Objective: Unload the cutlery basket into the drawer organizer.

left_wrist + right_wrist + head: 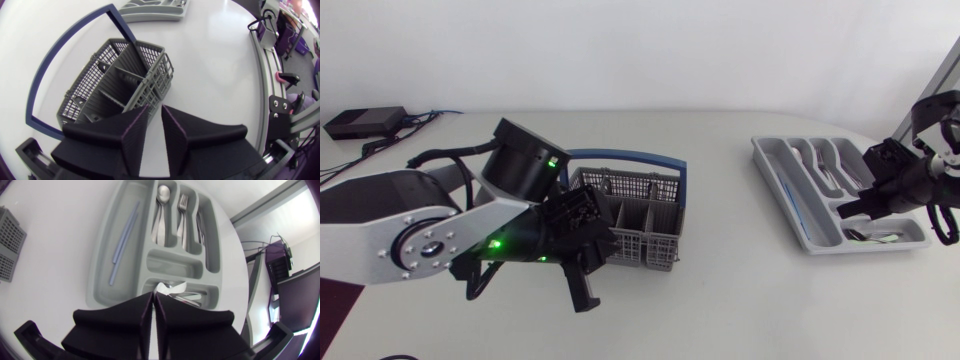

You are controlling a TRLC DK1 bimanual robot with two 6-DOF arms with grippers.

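The grey cutlery basket [642, 238] with a blue hoop handle [620, 155] stands left of the table's middle. My left gripper [584, 292] hangs at its front left corner. In the left wrist view this gripper [155, 116] is open by a narrow gap, holding nothing. The basket [115, 85] lies just ahead of it, and its visible compartments show no cutlery. The grey drawer organizer [767, 165] sits at the right. My right gripper [860, 205] hovers over its near end. It [153, 300] is shut and holds nothing, above a small compartment with cutlery [187, 296].
In the organizer [97, 275], two pale blue sticks [125, 240] lie in the long side slot. Spoons [162, 210], forks [182, 210] and knives [201, 227] fill the other slots except the short middle one. A black box [365, 122] with cables sits at the back left.
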